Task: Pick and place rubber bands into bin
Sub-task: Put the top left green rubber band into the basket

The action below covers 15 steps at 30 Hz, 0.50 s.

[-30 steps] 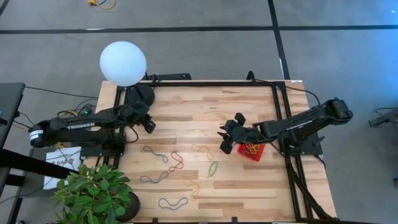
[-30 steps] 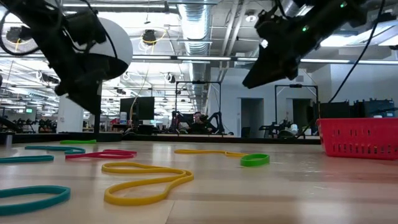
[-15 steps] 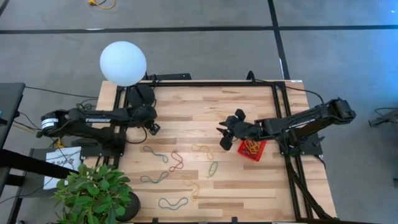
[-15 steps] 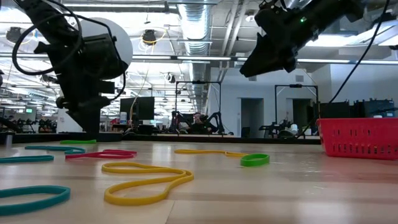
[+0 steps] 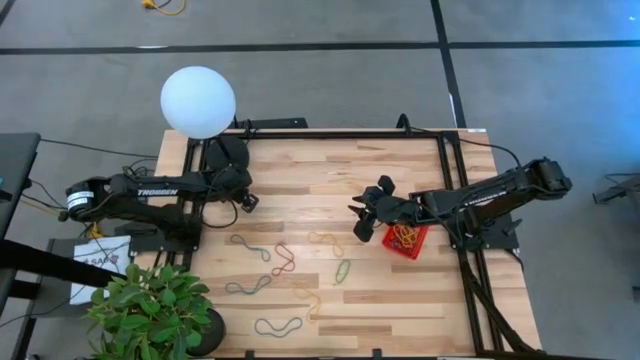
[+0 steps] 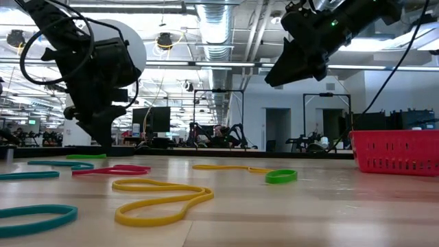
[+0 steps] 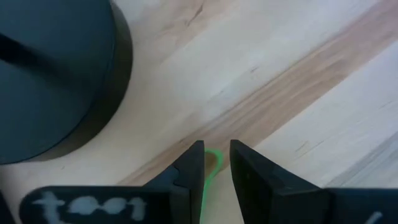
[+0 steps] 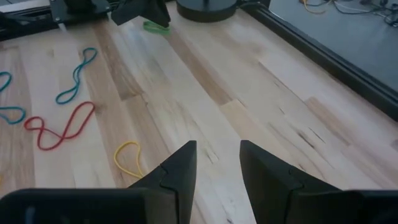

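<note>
Left hand [image 7: 216, 163] low by lamp base [image 7: 56, 74], part open around green rubber band [image 7: 210, 167]; right hand [image 8: 217, 163] raised, spread.

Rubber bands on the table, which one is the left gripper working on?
The green one beside the black lamp base, lying between the left gripper fingers, apart from the rest.

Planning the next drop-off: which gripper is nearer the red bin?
Right. The right gripper hovers just beside the red bin; the left gripper is far across the table by the lamp base.
</note>
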{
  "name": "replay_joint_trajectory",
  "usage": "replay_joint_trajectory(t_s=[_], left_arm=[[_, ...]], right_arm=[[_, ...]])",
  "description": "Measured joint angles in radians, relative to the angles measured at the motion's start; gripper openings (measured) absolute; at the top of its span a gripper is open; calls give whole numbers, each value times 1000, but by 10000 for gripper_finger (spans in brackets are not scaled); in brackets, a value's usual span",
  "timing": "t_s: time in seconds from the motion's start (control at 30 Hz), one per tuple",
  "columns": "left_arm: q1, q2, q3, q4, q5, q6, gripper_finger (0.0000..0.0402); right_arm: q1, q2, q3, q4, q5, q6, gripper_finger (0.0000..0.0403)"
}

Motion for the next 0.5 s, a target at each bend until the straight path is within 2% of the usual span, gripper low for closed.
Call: replay_joint_trajectory(t_s=[0.1,0.33,0.5], left_arm=[[0,0,-2,-23,-4,-7,67],[0,0,-110,123,34,-46,67],[-1,-3,-127,140,17,-56,67]], right_arm=[[0,0,0,-1,-5,0,118],[0,0,0,-1,-21,0,118],[0,0,0,-1,-21,0,118]])
